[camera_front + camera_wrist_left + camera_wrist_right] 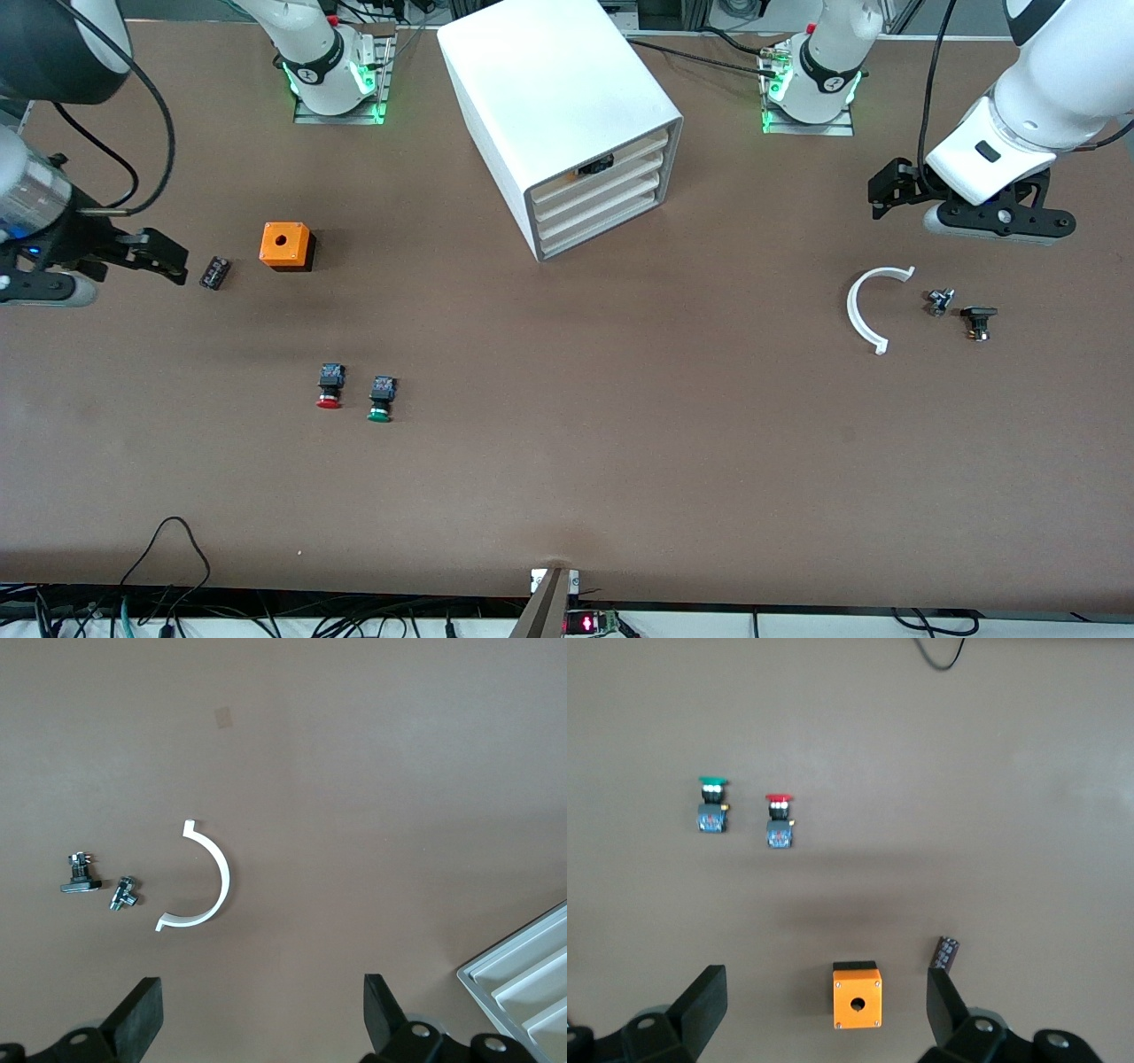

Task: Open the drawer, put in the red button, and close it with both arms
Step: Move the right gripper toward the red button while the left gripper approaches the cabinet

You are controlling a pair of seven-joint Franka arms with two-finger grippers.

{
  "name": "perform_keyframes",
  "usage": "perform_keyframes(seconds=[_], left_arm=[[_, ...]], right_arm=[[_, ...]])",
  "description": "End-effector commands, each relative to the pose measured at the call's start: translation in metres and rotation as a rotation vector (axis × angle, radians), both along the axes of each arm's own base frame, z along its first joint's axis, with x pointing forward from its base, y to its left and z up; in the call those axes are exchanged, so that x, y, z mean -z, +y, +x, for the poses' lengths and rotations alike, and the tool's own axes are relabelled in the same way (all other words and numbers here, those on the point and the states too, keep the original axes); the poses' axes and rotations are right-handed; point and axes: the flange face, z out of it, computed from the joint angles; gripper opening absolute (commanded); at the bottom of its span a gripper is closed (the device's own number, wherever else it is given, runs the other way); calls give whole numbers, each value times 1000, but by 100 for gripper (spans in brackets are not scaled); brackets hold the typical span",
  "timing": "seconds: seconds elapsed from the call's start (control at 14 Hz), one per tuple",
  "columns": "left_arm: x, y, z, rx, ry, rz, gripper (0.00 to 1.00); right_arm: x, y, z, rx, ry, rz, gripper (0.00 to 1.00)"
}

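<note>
The white cabinet [558, 97] stands at the middle of the table between the arm bases, with all four drawers shut. The drawer [611, 180] is the top one. The red button [330, 386] lies on its side toward the right arm's end, nearer the front camera than the cabinet, beside the green button [381, 398]. It also shows in the right wrist view [780, 821]. My right gripper [164, 255] is open and empty, over the table by the orange box [857, 995]. My left gripper [890, 190] is open and empty, over bare table [264, 1019].
An orange box [285, 245] and a small black part [214, 272] lie beside the right gripper. A white curved piece [864, 310] and two small metal parts [939, 301] [978, 321] lie below the left gripper. The cabinet's corner shows in the left wrist view [523, 988].
</note>
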Motion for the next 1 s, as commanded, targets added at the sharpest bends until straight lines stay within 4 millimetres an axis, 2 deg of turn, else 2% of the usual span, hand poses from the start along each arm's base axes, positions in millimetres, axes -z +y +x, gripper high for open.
perform_keyframes(seconds=[0.0,0.21,0.43,0.57,0.71,0.79,0.93], left_arm=[[-4,-9,2,12,12,-23,100],[17,-42,4,48,70,-98,100],[56,-54,18,6,181,-269,100],[88,-69,26,-25,274,-400,100],[126,-94,33,-18,360,-515,100],[149,-113,35,25,406,-618,100],[195,-132,41,96,435,-754,100]], right_arm=[[38,10,4,-2,71,-28,100],[77,17,25,-1,67,14,100],[121,26,47,-1,33,65,100],[152,30,58,3,27,87,100],[182,34,67,-1,9,96,100],[195,35,69,-2,1,98,100],[226,36,72,-4,-5,102,100]])
